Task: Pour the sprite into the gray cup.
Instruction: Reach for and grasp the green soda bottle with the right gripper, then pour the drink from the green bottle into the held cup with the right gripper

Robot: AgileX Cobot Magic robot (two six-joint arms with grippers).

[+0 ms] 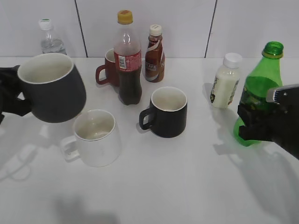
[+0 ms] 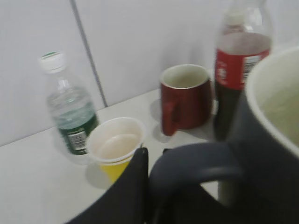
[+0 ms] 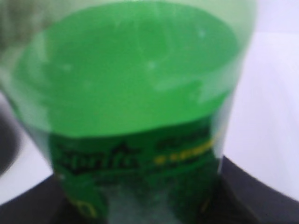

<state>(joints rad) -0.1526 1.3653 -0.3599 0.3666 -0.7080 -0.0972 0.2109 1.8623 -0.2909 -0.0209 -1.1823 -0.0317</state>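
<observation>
While bare surface [image 1: 187, 186] fills the lower frame, the gray cup [image 1: 51, 88] is pinched by the left gripper [image 1: 9, 98] at the left edge, and the sprite [image 1: 259, 93] is clamped by the right gripper [image 1: 261, 123].

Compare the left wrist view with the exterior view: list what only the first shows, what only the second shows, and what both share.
Only the left wrist view: a paper cup with a yellow base beside the water bottle.
Only the exterior view: the sprite gripped by the right gripper, the white mug, black mug, coffee bottle and milk bottle.
Both: the gray cup held by its handle in the left gripper, the red mug, cola bottle and water bottle.
</observation>
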